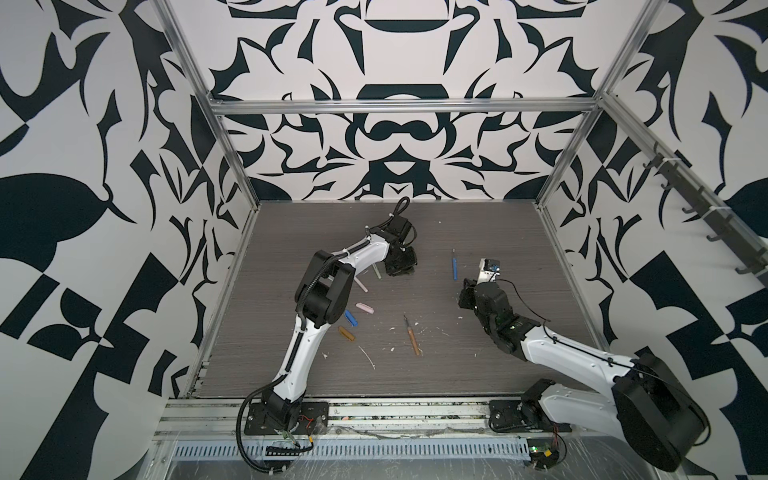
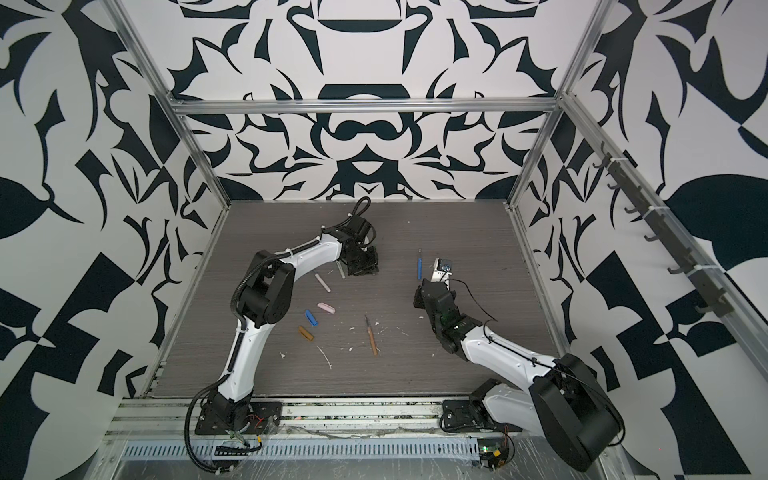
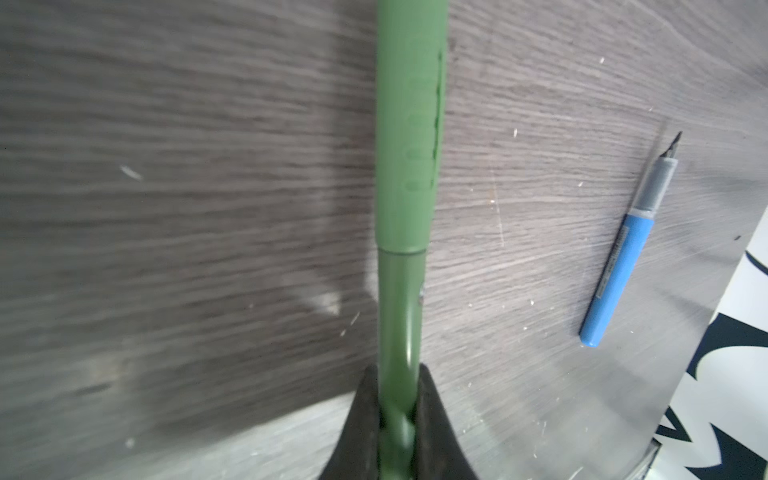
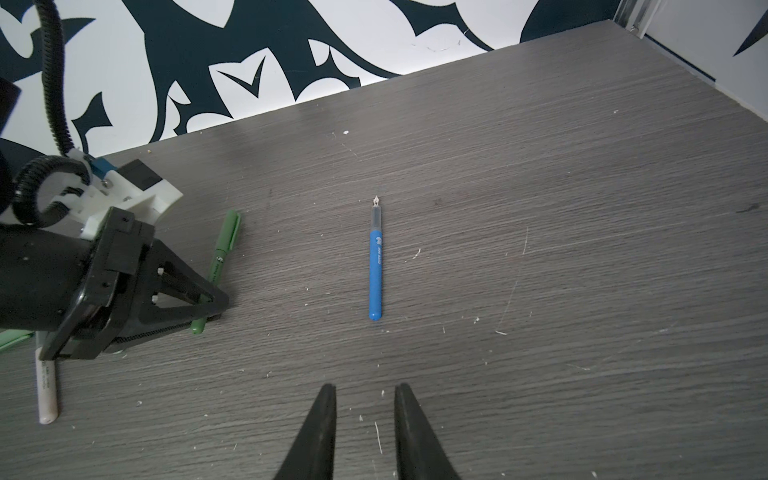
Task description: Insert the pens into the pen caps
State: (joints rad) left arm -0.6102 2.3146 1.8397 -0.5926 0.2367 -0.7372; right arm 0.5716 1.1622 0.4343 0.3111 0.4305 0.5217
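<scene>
My left gripper [image 3: 399, 374] is shut on the barrel of the dark green pen [image 3: 401, 299], low over the table at the back. This pen's dark green cap [image 3: 409, 124] sits on its far end. My right gripper [image 4: 365, 390] hangs open and empty, a short way from the uncapped blue pen [image 4: 375, 266]. In both top views the orange-brown pen [image 1: 411, 334] lies mid-table. The pink cap [image 1: 365, 308], blue cap [image 1: 350, 318] and orange-brown cap [image 1: 346, 333] lie beside the left arm. The pale pink pen [image 2: 322, 281] lies near them.
A pale green stick [image 2: 341, 271] lies partly under the left gripper [image 2: 363, 266]. White flecks and scuffs [image 1: 368, 357] dot the wood table [image 1: 478, 374]. Patterned walls close the back and sides, and a metal rail [image 1: 374, 415] runs along the front.
</scene>
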